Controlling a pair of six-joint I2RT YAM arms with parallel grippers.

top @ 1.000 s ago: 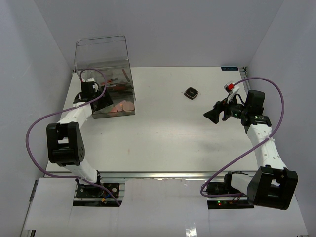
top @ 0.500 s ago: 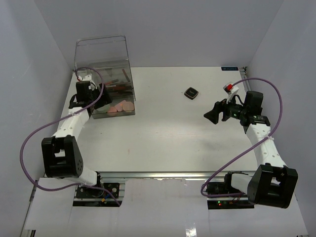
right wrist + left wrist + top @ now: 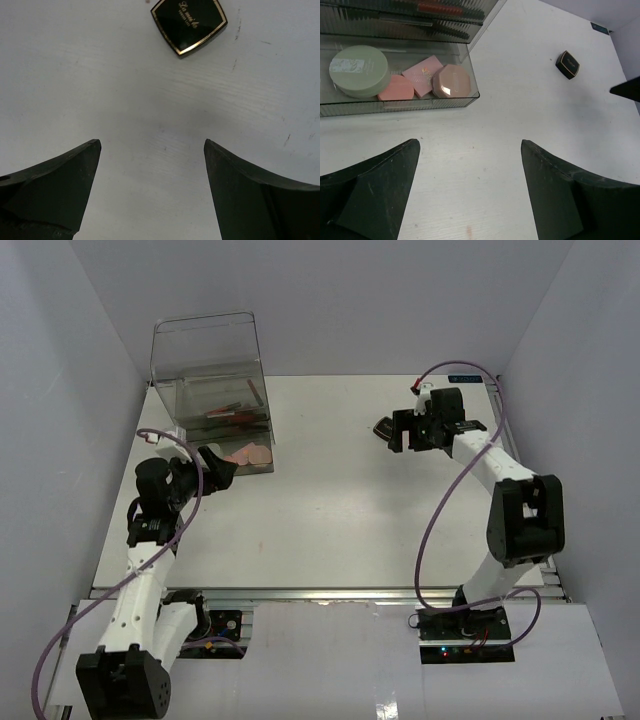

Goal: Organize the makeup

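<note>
Drawer box (image 3: 205,360) far left, compacts (image 3: 422,75) in it, apparently sticks (image 3: 440,7) above, lone compact (image 3: 189,25) right

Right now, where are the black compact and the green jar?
black compact (image 3: 189,24), right wrist view, centre of its lid.
green jar (image 3: 358,70), left wrist view, centre of its lid.

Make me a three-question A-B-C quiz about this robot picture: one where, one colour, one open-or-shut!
1. The round jar in the clear plastic drawer is: A pale green, B blue, C red.
2. The black square compact lies: A in that drawer, B on the white table, C atop the jar.
3. The right claw is: A open, B shut on the compact, C shut empty.
Answers: 1 A, the left wrist view shows it; 2 B, bare table surrounds it; 3 A, it gapes wide, empty.
</note>
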